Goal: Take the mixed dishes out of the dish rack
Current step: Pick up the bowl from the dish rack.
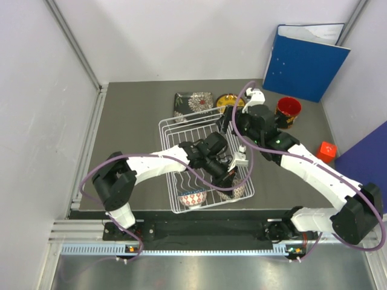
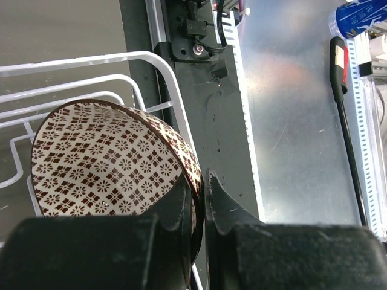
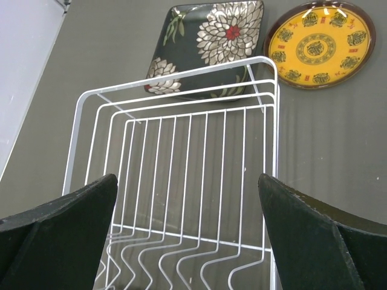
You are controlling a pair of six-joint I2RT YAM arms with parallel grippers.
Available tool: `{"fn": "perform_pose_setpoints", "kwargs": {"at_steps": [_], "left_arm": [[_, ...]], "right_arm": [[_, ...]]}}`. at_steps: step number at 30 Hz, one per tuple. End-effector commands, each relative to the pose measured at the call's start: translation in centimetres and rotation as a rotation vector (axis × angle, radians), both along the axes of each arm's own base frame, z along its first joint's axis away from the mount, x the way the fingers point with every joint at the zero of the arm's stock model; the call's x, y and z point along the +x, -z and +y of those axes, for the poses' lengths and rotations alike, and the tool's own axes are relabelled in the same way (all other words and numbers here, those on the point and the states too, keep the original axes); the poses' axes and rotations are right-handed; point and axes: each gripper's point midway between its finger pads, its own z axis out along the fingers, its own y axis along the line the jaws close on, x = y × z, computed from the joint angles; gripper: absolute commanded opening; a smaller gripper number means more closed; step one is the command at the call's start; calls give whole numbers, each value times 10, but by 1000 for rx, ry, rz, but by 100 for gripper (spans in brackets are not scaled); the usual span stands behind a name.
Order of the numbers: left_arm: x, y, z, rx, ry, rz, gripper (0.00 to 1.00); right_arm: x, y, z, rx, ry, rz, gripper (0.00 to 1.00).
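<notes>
The white wire dish rack (image 1: 172, 130) stands mid-table. My left gripper (image 1: 232, 180) reaches into its near right corner. In the left wrist view it (image 2: 199, 188) is shut on the rim of a brown-patterned bowl (image 2: 109, 160), which is tilted against the rack wires (image 2: 91, 60). A second patterned bowl (image 1: 192, 198) sits in the rack's near end. My right gripper (image 1: 225, 123) hovers open and empty over the rack's far end (image 3: 181, 84). The black floral plate (image 3: 211, 36), the yellow plate (image 3: 320, 45) and the red mug (image 1: 288, 109) rest on the table beyond the rack.
A blue binder (image 1: 305, 60) leans at the far right. A small red cube (image 1: 326, 151) lies at the right of the table. White walls close in the left, the back and the right. The metal base rail (image 2: 290, 121) runs just past the rack's near edge.
</notes>
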Motion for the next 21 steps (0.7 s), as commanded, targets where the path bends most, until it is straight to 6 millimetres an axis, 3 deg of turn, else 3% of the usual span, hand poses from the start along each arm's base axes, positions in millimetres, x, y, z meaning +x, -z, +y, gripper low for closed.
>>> {"fn": "perform_pose_setpoints", "kwargs": {"at_steps": [1,4,6,9,12,18,21], "left_arm": [[35,-6,-14,-46,-28,-155,0],[37,-7,-15,-33,-30,-150,0],[36,-4,-14,-23,-33,-146,0],[37,-4,-11,-15,-44,-159,0],[39,-7,-9,-19,-57,-180,0],[40,-9,-8,-23,-66,-190,0],[40,-8,-8,-19,-67,-183,0]], "right_arm": [[3,-18,6,30,0,-48,100],[6,-15,0,5,35,-33,100],[17,-16,-14,-43,115,-33,100],[30,-1,-46,-169,228,6,100],[37,27,-67,-233,263,74,100],[40,82,-61,-266,234,187,94],[41,96,-55,-262,210,209,89]]}}
